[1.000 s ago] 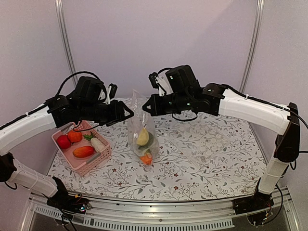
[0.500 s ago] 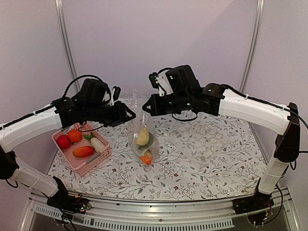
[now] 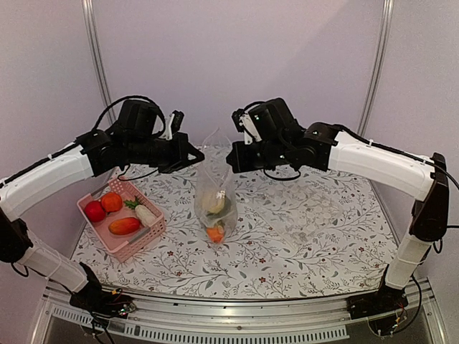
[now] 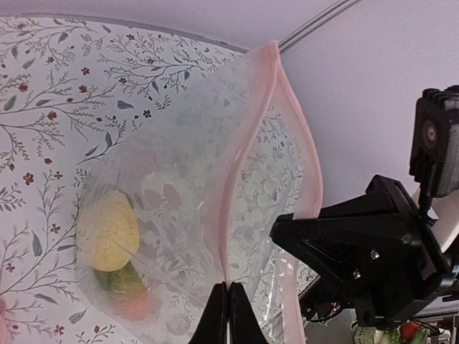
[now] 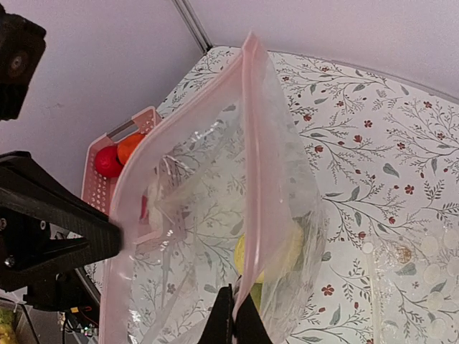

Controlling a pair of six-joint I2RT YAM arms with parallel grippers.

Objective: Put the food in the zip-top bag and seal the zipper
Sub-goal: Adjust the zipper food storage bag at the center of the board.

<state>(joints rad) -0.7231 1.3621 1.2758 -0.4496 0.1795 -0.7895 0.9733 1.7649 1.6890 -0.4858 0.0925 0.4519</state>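
Observation:
The zip-top bag (image 3: pixel 215 188) hangs upright between my two grippers, its bottom on the table. It holds a yellow piece (image 3: pixel 214 203), a green piece and an orange piece (image 3: pixel 215 233) of food. My left gripper (image 3: pixel 198 153) is shut on one side of the pinkish zipper (image 4: pixel 244 143), fingertips together (image 4: pixel 228 288). My right gripper (image 3: pixel 231 159) is shut on the other side of the zipper (image 5: pixel 251 136), fingertips together (image 5: pixel 234 295). The bag's mouth gapes open between them. More food, a red piece (image 3: pixel 95 211), two orange pieces and a white radish (image 3: pixel 145 215), lies in the pink basket (image 3: pixel 128 248).
The pink basket stands at the table's left, near the left arm. The floral tablecloth (image 3: pixel 308 229) covers the table. Metal frame posts (image 3: pixel 97 64) stand at the back corners. The basket's corner also shows in the right wrist view (image 5: pixel 97 188).
My left gripper has risen and moved right to the bag's rim. My right gripper has shifted slightly right. The bag now stands taller with its mouth spread.

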